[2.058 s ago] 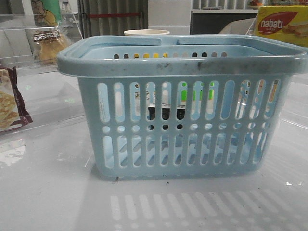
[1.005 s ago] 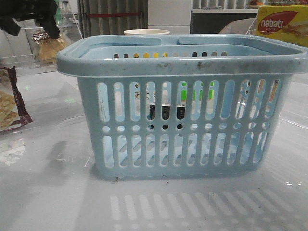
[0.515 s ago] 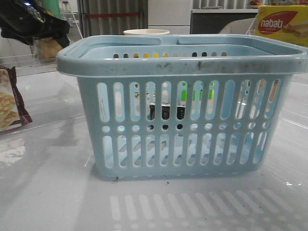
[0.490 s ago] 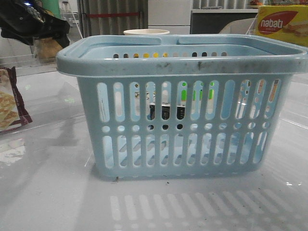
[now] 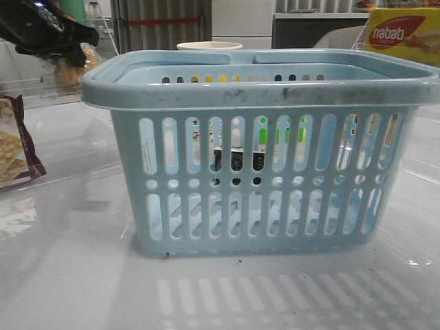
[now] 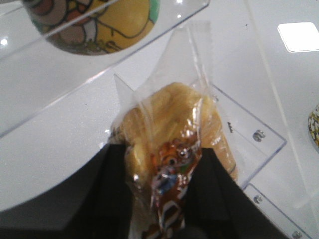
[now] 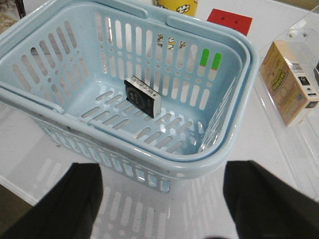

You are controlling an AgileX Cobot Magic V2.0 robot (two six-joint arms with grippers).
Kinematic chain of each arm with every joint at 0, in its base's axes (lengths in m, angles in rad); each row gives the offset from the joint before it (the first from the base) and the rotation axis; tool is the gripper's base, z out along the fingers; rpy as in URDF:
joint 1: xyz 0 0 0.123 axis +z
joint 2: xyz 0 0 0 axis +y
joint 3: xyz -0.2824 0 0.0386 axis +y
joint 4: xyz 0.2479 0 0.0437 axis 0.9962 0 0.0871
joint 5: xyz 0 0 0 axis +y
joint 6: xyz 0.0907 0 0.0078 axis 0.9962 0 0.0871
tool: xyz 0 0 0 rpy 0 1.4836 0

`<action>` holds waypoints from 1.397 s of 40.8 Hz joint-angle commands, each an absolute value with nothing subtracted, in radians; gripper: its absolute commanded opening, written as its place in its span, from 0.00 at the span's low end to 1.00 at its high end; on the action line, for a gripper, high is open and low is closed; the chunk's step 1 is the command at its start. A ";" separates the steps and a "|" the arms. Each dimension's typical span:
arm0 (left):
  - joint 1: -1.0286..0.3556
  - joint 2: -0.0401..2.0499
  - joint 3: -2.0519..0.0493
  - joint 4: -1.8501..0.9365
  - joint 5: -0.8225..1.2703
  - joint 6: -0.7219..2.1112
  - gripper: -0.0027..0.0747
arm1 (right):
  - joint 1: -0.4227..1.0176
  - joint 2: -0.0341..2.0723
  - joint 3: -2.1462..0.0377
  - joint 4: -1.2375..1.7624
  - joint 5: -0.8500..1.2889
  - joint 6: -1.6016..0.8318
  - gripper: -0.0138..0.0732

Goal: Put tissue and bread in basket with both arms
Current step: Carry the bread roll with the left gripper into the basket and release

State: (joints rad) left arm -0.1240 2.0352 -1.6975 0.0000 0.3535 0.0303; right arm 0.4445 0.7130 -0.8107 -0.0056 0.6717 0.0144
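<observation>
Front low, right wrist overhead (sharing basket (image 5: 254,151)).

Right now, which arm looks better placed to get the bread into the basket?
The left. Its gripper already has its fingers on either side of the wrapped bread. The right gripper hangs open and empty over the basket, carrying nothing.

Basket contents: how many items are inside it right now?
1. A small black-and-white pack lies on the floor of the basket, near its middle. The bread is outside, between the left gripper's fingers. The near inside wall is hidden.
</observation>
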 commanded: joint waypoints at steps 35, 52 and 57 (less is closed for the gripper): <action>-0.502 1.539 -1.735 -0.009 0.841 0.111 0.15 | 0.445 0.709 -0.840 -0.018 0.600 0.008 0.85; -0.708 1.740 -1.735 0.000 0.823 0.158 0.19 | 0.445 0.709 -0.840 -0.018 0.600 0.008 0.85; -0.740 1.772 -1.735 0.000 0.822 0.158 0.40 | 0.445 0.709 -0.840 -0.018 0.600 0.008 0.85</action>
State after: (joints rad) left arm -0.7176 1.8111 -1.7008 0.0000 0.8916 0.1538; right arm 0.4445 0.7130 -0.8107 -0.0056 0.6717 0.0144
